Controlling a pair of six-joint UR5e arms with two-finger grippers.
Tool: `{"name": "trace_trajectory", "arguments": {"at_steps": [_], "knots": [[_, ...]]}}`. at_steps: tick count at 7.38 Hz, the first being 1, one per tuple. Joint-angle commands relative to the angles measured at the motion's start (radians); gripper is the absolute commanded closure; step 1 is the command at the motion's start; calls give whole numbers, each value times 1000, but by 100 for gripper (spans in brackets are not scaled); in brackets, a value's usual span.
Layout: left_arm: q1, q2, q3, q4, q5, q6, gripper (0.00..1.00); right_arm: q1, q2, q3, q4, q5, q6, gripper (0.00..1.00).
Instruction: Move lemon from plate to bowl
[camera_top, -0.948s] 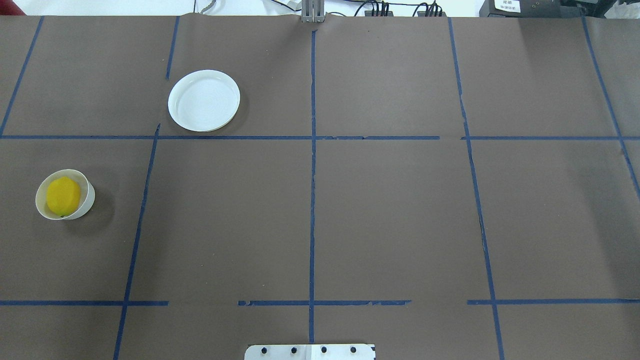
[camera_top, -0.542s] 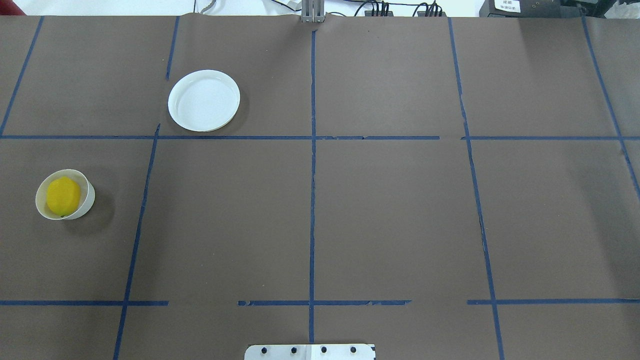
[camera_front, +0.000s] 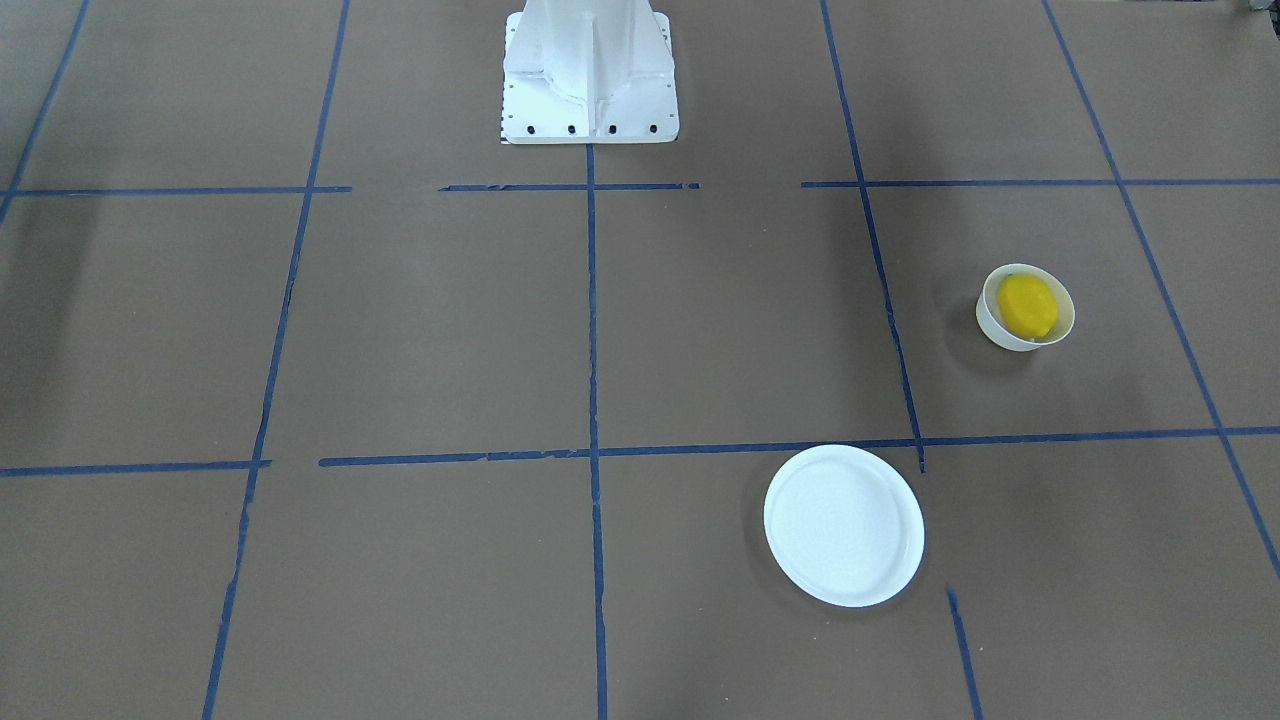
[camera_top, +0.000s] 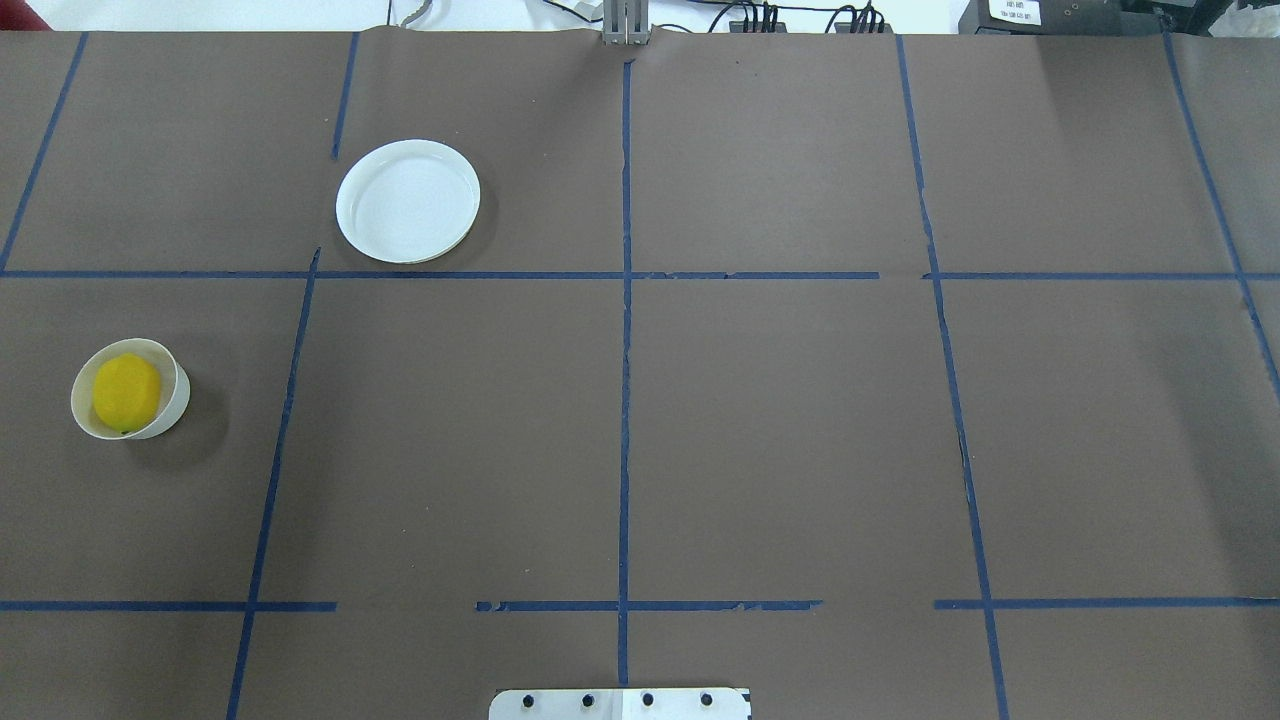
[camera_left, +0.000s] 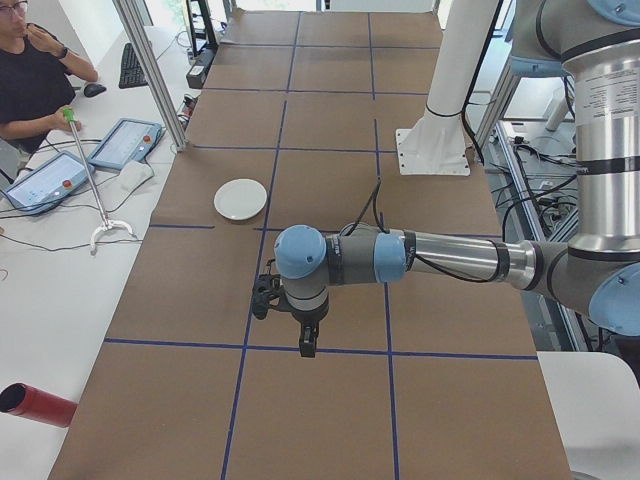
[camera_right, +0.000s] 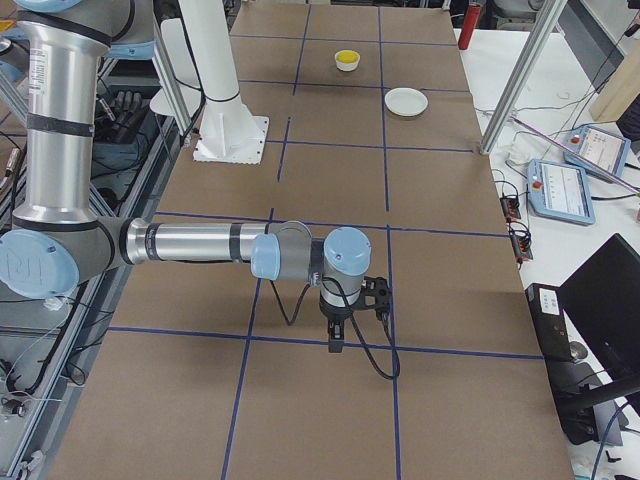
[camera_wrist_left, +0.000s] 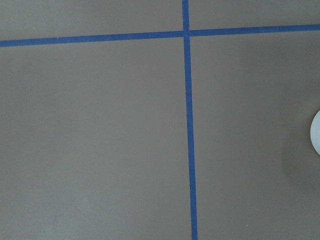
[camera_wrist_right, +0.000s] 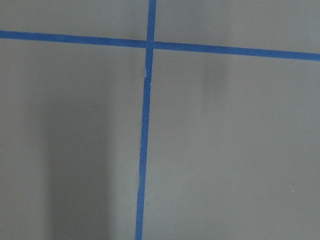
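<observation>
Lemon: sitting in bowl, 8 o'clock of plate | step: you are likely finishing | left gripper, right gripper: empty, open or closed unreadable | next: you are only confirming placement

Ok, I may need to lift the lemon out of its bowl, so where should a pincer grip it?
Probably from straight above, pinching the lemon across its narrow middle. The steep wall of the bowl rings it closely, so the sides are blocked and only its top is exposed.

Left hand and right hand, both downward.
</observation>
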Motion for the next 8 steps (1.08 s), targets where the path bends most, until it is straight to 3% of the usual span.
{"name": "trace_trajectory", "arguments": {"at_steps": [1,8], "knots": [[-3,-27,18,0,2,1,0,0,0,0,0,0,0,0],[0,-59,58,0,6,6,0,0,0,0,0,0,0,0]]}}
